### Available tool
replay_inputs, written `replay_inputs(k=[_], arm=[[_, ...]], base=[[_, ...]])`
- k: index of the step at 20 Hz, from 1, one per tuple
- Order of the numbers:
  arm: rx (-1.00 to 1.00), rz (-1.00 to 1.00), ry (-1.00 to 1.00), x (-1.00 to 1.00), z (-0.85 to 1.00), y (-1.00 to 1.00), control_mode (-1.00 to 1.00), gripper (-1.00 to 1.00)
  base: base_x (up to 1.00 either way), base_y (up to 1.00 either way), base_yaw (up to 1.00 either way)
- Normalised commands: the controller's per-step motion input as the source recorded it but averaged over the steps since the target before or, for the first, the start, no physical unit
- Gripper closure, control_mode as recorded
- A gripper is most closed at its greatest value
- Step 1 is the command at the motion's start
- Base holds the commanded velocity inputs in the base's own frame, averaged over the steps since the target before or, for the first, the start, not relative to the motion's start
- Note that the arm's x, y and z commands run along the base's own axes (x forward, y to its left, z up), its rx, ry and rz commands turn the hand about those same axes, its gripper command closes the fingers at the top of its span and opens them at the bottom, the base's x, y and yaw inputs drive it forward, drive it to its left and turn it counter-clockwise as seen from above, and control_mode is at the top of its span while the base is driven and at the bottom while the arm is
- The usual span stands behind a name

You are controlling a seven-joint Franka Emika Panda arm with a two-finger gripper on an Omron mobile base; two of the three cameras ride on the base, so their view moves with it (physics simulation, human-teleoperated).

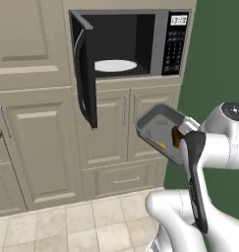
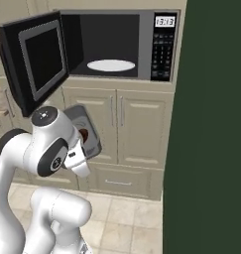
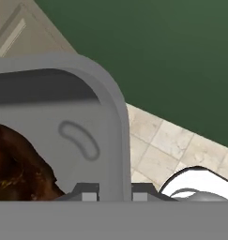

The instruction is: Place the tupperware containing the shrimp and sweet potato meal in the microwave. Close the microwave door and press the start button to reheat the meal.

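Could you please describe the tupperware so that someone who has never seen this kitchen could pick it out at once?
Find the open black microwave set into the beige cabinets, then look below it to the white arm in front of the cabinet doors. The tupperware is the shallow grey tray with rounded corners, held tilted at the gripper, with brown and orange food inside.

Grey tupperware (image 1: 158, 125) (brown lump (image 1: 176, 137) inside), black microwave (image 1: 126, 44), white turntable (image 1: 115, 65).

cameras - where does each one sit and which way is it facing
Left base view: behind-left, facing the open microwave; arm at lower right holds the tilted tupperware.
Right base view: behind-right, facing the same microwave; arm at lower left.
Hand view: on the hand, along the gripper clamping the tupperware's rim.
All share the tupperware.
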Motion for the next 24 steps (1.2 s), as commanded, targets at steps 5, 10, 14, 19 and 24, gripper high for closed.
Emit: replay_inputs(k=[5,10,14,19,24], arm=[[0.00,0.00,0.00,0.00,0.00,0.00,1.00,1.00],[0.00,0.00,0.00,0.00,0.00,0.00,1.00,1.00],[0.00,0.00,0.00,0.00,0.00,0.00,1.00,1.00],[0.00,0.00,0.00,0.00,0.00,0.00,1.00,1.00],[0.00,0.00,0.00,0.00,0.00,0.00,1.00,1.00]], base=[[0.46,-0.05,0.18],[0.48,-0.08,0.12],[0.46,-0.16,0.07],[0.44,-0.07,0.05],[0.49,-0.06,0.04]])
